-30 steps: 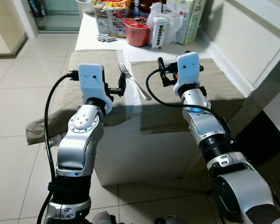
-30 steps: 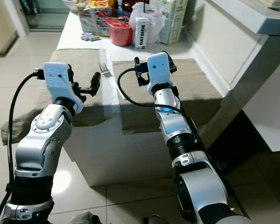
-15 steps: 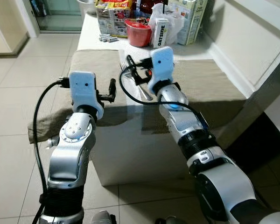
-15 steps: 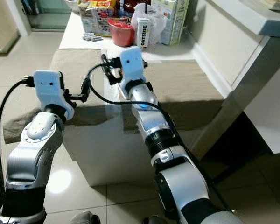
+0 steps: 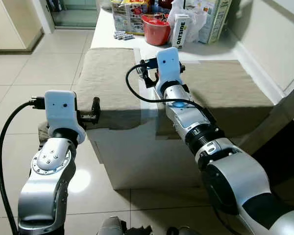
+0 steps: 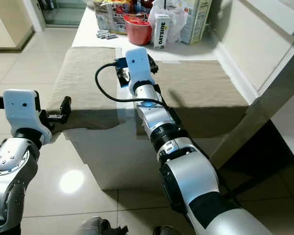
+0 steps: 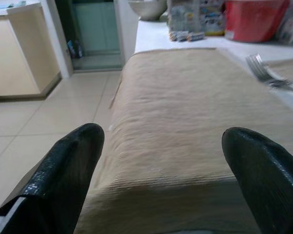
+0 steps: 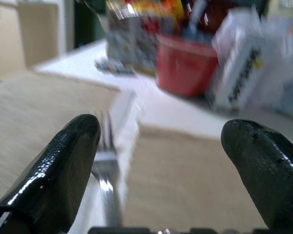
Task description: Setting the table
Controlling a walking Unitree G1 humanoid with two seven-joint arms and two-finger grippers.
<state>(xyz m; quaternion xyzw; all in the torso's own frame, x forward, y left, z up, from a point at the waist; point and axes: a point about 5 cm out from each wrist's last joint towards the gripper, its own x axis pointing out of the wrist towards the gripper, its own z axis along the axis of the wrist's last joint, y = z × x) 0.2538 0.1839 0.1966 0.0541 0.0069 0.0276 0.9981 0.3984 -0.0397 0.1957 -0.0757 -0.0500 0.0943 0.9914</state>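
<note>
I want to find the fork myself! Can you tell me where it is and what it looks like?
Look at the white table with two tan placemats on top. The fork lies on the bare white strip between the mats, right in front of the right claw. It is the only shiny silver thing with prongs; the red bowl and food boxes sit farther back.

Red plastic tub (image 5: 156, 30) at top centre of the left eye view, beside a white carton lettered OATSIDE (image 5: 180, 31). Crinkly white plastic bag (image 5: 195, 15) just behind the carton. Small batteries (image 5: 122, 35) left of the tub. Glossy beige floor tiles (image 5: 19, 83) at left.
</note>
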